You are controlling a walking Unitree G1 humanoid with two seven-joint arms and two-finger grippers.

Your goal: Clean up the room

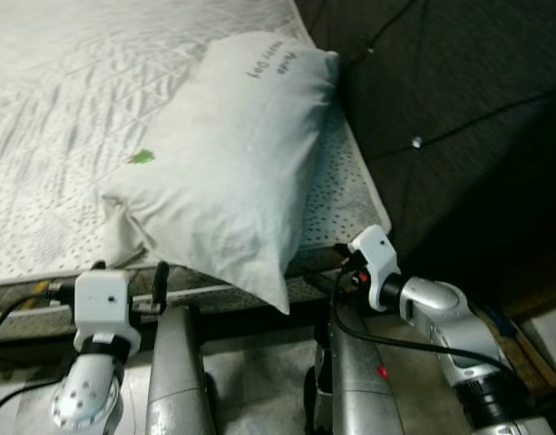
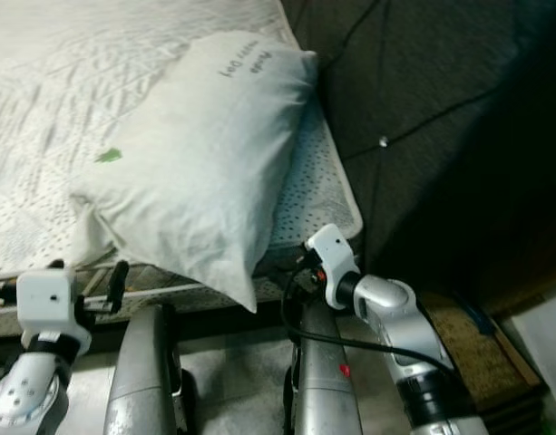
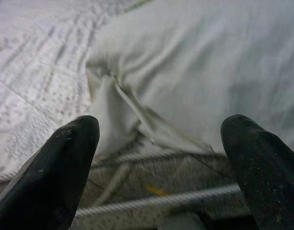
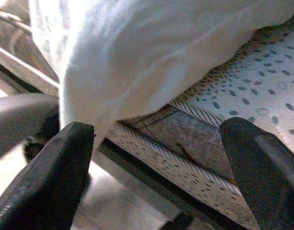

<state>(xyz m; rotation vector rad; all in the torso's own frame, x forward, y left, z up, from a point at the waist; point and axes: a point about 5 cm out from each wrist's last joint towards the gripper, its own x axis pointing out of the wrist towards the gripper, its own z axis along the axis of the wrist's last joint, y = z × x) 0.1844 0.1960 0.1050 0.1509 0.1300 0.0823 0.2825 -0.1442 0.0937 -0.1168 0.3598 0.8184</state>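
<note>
Soft white fabric pillow [image 1: 228, 154] lying askew at the corner of the pale quilted mattress [image 1: 60, 109], one corner overhanging. Left claw [image 3: 158, 158] and right claw [image 4: 156, 167] spread wide, empty, near that edge. Seemingly unfinished: pillow not yet straightened.

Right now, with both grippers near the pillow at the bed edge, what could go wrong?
1. One corner of the soft white pillow hangs over the edge of the dotted white mattress; a push could tip it to the floor.
2. The left gripper and the right gripper have open jaws empty, low by the mattress edge; closing here may catch the corded trim, not the pillow.
3. A black cable loops off the right arm and may snag.
</note>
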